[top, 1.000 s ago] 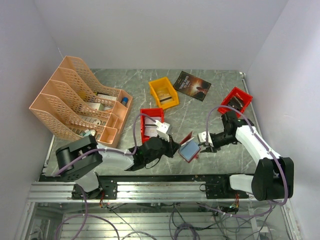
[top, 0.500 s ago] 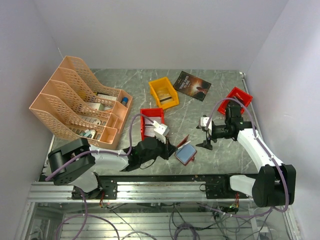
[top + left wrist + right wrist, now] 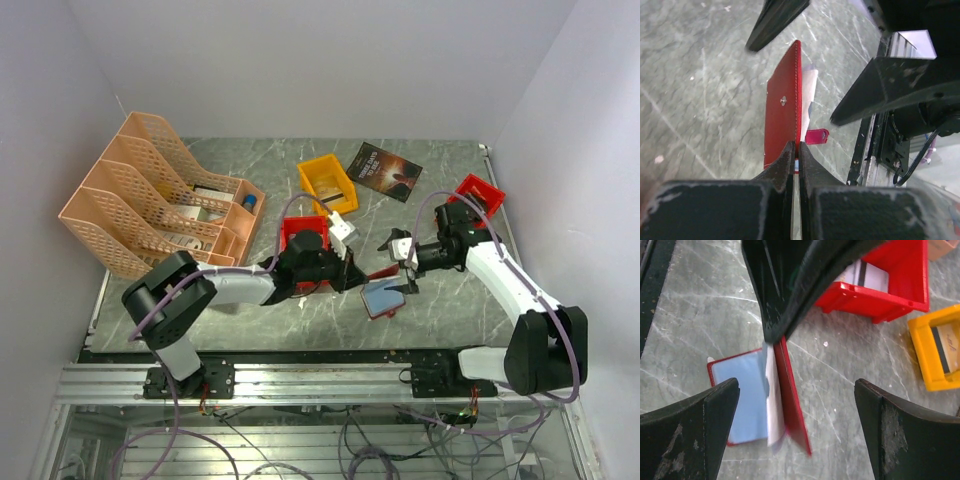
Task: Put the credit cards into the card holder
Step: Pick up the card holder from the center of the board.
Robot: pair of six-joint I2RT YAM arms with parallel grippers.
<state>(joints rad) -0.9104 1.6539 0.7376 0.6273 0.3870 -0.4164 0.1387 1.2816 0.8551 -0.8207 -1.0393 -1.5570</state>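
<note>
While further credit cards (image 3: 866, 273) wait in the red bin (image 3: 880, 295) at left, the left gripper (image 3: 795, 150) keeps its jaws pressed together on the edge of the raised red flap. The card holder (image 3: 380, 296) is held open above the tabletop (image 3: 440, 310) between the arms, pale blue pocket up. A whitish leaf (image 3: 771, 405), apparently a card, stands in its fold. The right gripper (image 3: 402, 266), part-closed at the holder a second ago, has drawn off, spread its jaws wide and returned empty above it. Judgement: one card released; more remain to fetch.
</note>
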